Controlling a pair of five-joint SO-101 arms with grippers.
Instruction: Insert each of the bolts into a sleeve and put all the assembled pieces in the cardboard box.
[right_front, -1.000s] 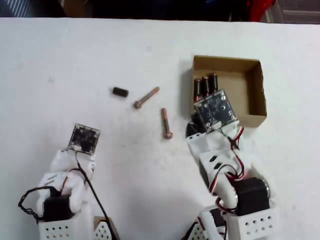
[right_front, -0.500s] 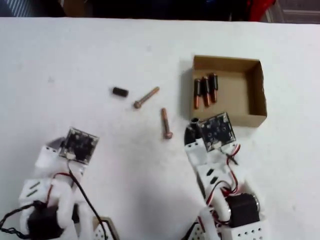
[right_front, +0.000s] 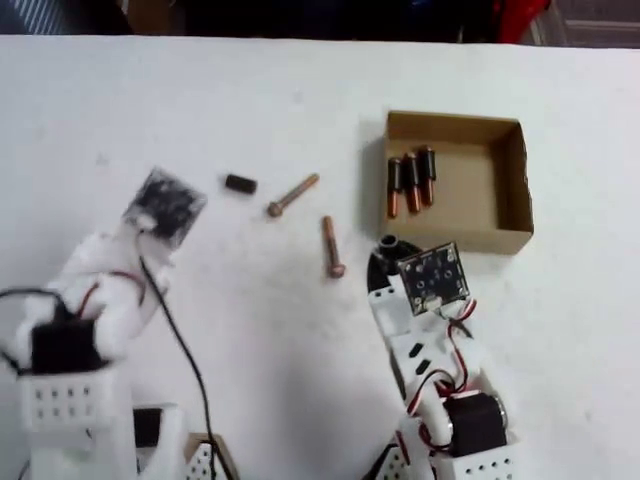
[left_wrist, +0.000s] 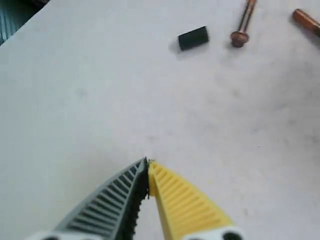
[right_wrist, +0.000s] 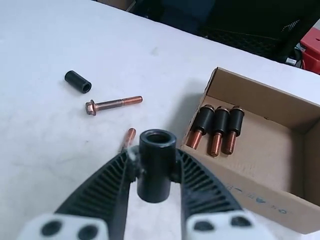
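**Left arm swings out, right arm backs off the box**

Since a second ago the left arm (right_front: 100, 290) has swung forward, so its wrist now hangs well to the left of the open brown cardboard box (right_front: 475, 195), nearer the loose parts than it was. The right arm (right_front: 430, 350) has drawn back from over the box's near wall and now sits just short of the box's near-left corner.

On the white table (right_front: 300, 90) the loose parts all lie to the left of the box. A short black cylindrical sleeve (right_front: 240, 184) is farthest from it. A copper-coloured flanged bolt (right_front: 292, 195) lies just beside that sleeve on the box side. A second copper-coloured bolt (right_front: 331, 247) is closest to the box, roughly parallel to its left wall. That second bolt lies between the right gripper and the other loose parts, and in the right wrist view the gripper's left finger covers part of it.

The left gripper (left_wrist: 148, 167) points down at bare table, its grey and yellow fingers pressed together with nothing between them. The right gripper (right_wrist: 156, 156) is clamped on a second black sleeve (right_wrist: 156, 170), held upright with its bore facing up, just outside the box's near-left corner.

Three assembled pieces (right_front: 410, 180), each a bolt in a black sleeve, lie side by side against the box's left wall. There are two bare bolts, and two sleeves without bolts: one on the table, one gripped.
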